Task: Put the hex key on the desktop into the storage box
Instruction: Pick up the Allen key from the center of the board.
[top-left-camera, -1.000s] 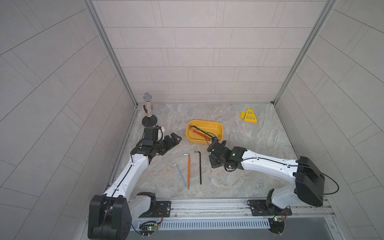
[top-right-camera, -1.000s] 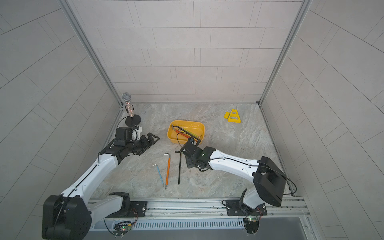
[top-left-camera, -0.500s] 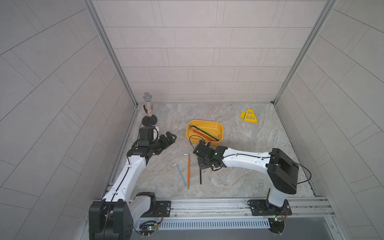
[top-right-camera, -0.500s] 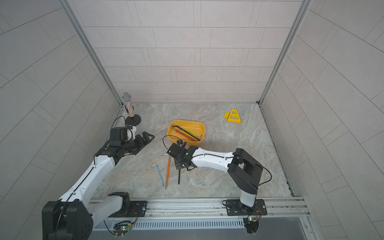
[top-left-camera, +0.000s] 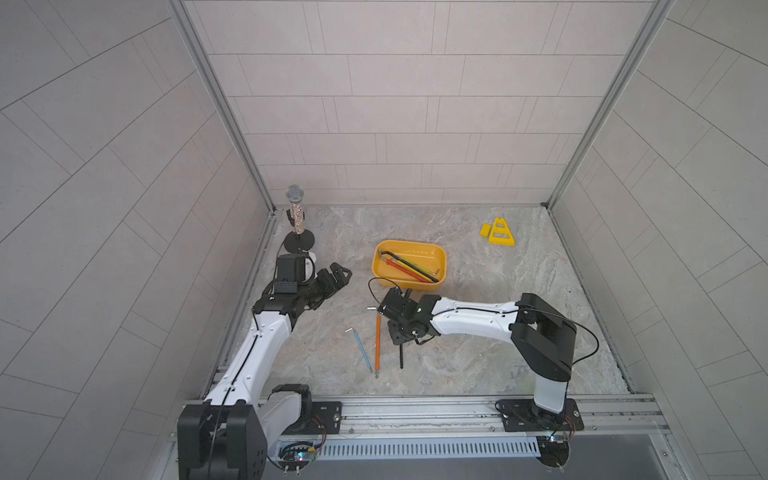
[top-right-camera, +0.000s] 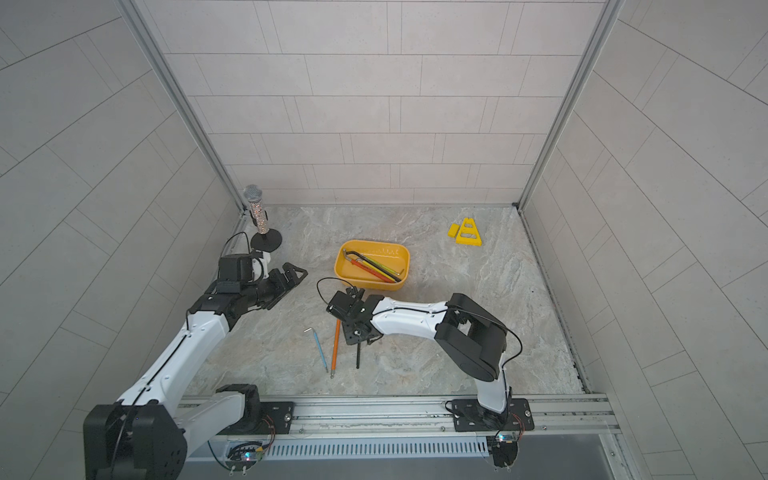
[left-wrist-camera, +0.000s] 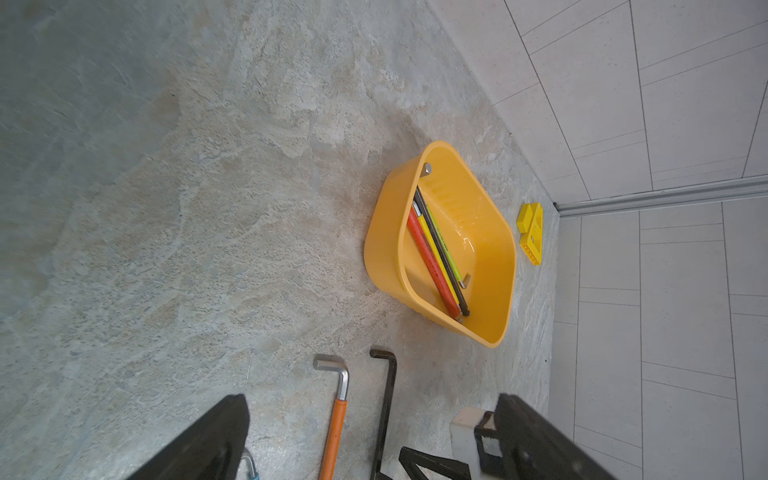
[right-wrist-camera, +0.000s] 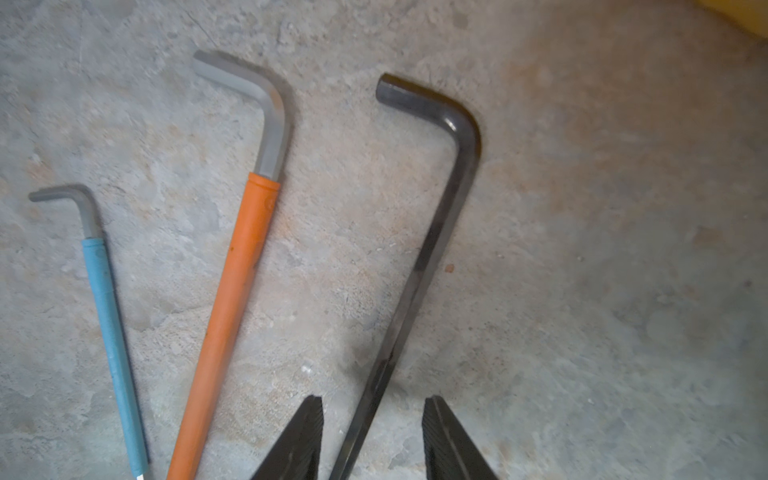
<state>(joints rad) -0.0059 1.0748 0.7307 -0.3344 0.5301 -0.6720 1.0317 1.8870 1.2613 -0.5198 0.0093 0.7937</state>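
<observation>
Black hex key (right-wrist-camera: 432, 249): we see it lying flat on the desktop (top-left-camera: 498, 324), on the near side of the storage box (top-left-camera: 419, 250) and outside it. It is the rightmost of three keys.
Long axis: we read the shaft as running near to far, from the front rail toward the box. In both top views the far part is hidden under the right gripper (right-wrist-camera: 374, 401).
Bend: it sits at the far end, and the short arm turns toward the robot's left, the same way as its orange neighbour's.
Right fingers: we find them apart, one on each side of the shaft. Bare desktop shows in both gaps, and neither finger touches the key.
Left gripper (top-left-camera: 337, 274): we see its fingers spread wide with nothing between them, over the desktop to the left of the box.
Box contents: we count black, red, yellow and green keys lying slantwise inside.
Orange-sleeved key (right-wrist-camera: 237, 291): it lies just beside the black one on its left, nearly parallel and apart from it.
Blue-sleeved key (right-wrist-camera: 110, 324): it lies further left and is shorter.
Corners: we note a microphone on a stand (top-left-camera: 296, 208) at the back left and a yellow triangular stand (top-left-camera: 502, 232) at the back right.
</observation>
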